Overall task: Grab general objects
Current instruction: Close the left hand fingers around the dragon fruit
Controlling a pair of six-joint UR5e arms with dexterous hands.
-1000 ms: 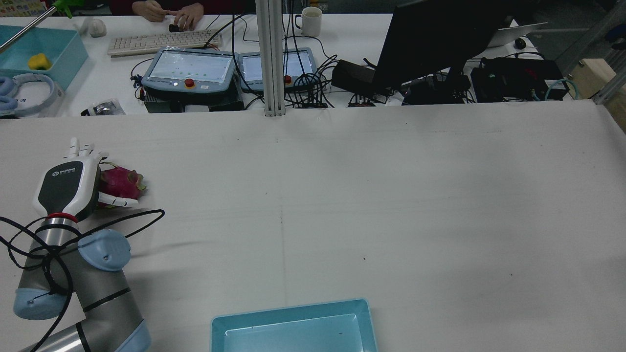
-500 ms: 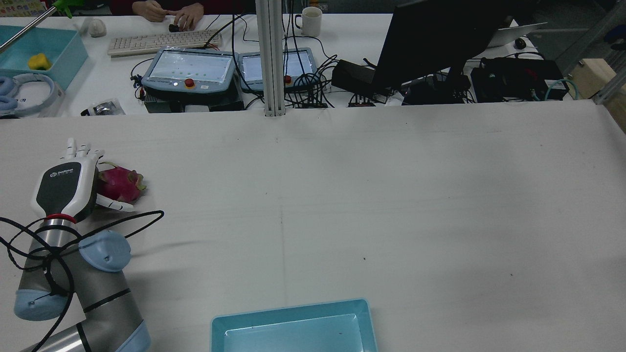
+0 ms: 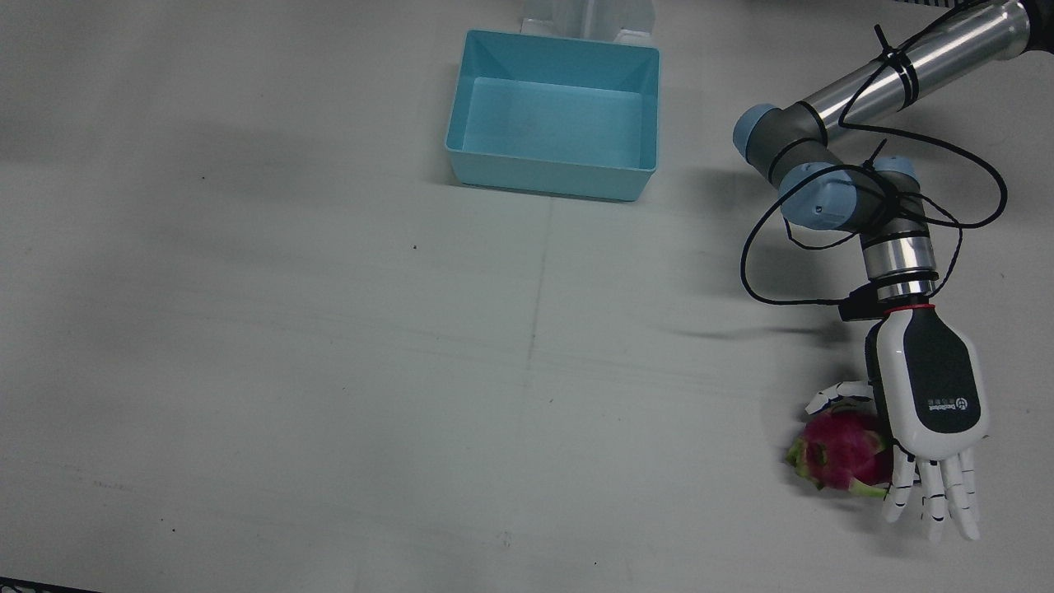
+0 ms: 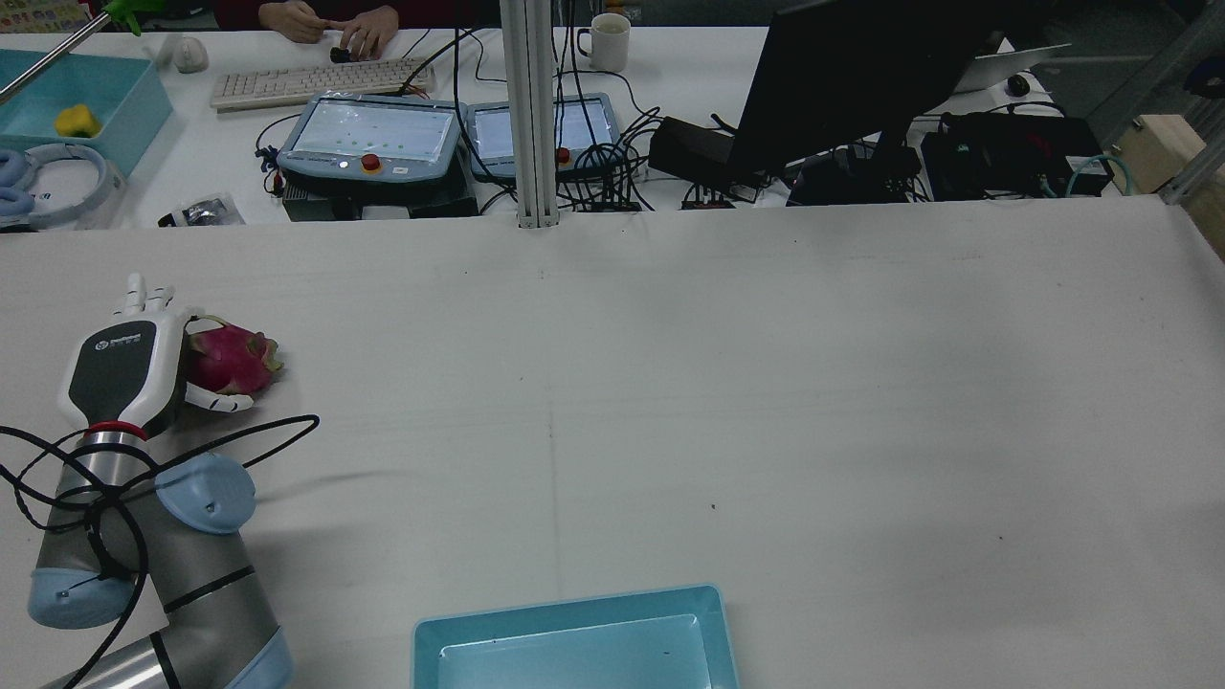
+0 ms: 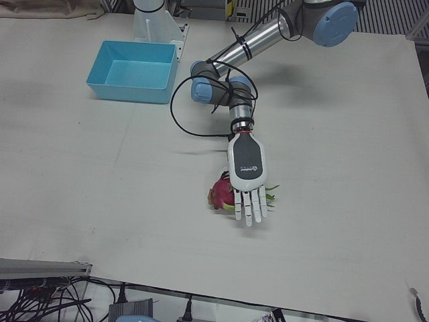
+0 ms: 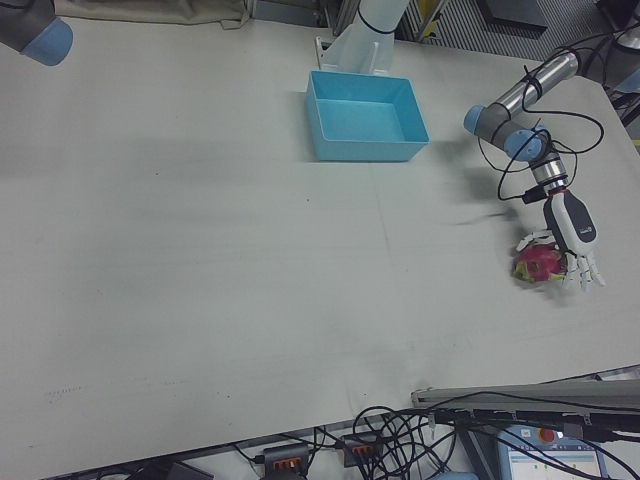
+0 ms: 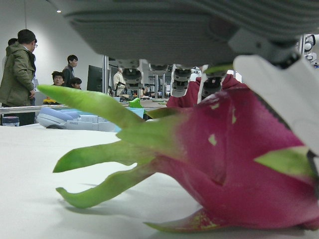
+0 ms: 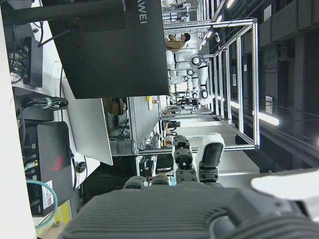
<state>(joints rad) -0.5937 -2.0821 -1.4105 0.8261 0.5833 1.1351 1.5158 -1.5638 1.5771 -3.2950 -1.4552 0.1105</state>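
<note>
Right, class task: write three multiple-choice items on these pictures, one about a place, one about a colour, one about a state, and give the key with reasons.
1. Where does the dragon fruit lie?
A. inside the bin
B. on the table beside the left hand
C. on a plate

2. What colour is the bin?
A. light blue
B. red
C. black

3. How are the left hand's fingers?
A. clenched in a fist
B. holding the fruit in the air
C. stretched out, not closed on the fruit

Key: 1 B, the fruit rests on the table next to the palm. 2 A, its walls are light blue. 3 C, the front view shows them extended past the fruit.
</note>
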